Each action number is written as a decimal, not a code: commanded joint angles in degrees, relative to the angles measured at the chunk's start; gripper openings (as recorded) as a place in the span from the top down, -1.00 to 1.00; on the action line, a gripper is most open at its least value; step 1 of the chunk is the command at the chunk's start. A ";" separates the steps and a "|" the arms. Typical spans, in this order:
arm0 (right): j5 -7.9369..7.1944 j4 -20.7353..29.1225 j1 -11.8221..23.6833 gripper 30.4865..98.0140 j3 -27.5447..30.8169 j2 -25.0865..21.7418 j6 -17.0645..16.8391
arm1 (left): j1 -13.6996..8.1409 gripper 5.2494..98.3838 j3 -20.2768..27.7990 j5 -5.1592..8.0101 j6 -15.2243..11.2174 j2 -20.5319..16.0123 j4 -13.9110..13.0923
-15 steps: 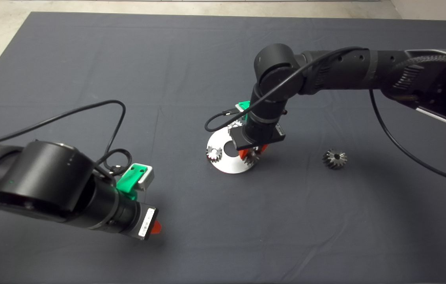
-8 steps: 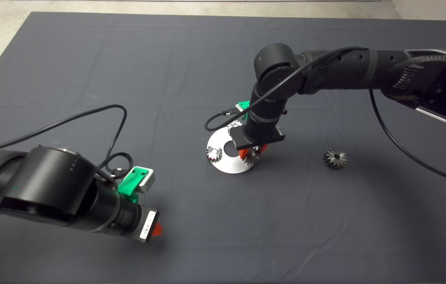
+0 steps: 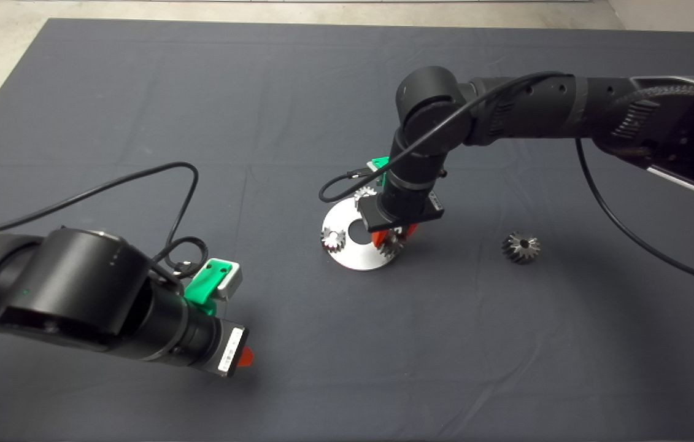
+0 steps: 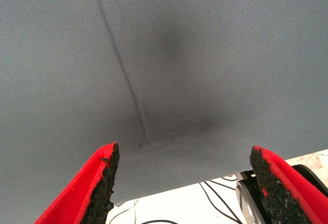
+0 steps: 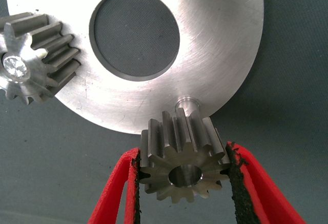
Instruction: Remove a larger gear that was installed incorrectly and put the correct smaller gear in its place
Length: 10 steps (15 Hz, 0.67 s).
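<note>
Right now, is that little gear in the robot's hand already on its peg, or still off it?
Off. The right hand grips the smaller gear, and the bare peg shows beyond it.

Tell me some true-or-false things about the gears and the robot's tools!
1. The right tool is gripping the smaller gear. True.
2. The larger gear sits on the round metal plate. False: it lies alone on the mat, right of the plate.
3. The held gear is already pushed onto its peg. False: the peg still shows bare just beyond it.
4. The left tool is open and holds nothing. True.
5. Another small gear sits mounted on the plate. True.
</note>
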 commanded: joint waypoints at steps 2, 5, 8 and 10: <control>-5.10 1.66 7.83 0.89 4.52 -1.69 1.92 | -0.11 -0.27 0.11 2.94 -0.12 -0.29 0.61; -5.27 1.48 8.41 0.89 5.72 -2.03 3.11 | -0.11 -0.27 0.20 2.95 -0.08 -0.29 0.61; -5.36 1.48 8.31 0.89 5.46 -1.92 3.11 | -0.11 -0.27 -0.16 2.86 -0.17 0.14 0.61; -5.27 1.48 7.67 0.89 5.27 -1.74 3.11 | 0.06 -0.27 -0.24 2.86 -0.24 0.15 0.61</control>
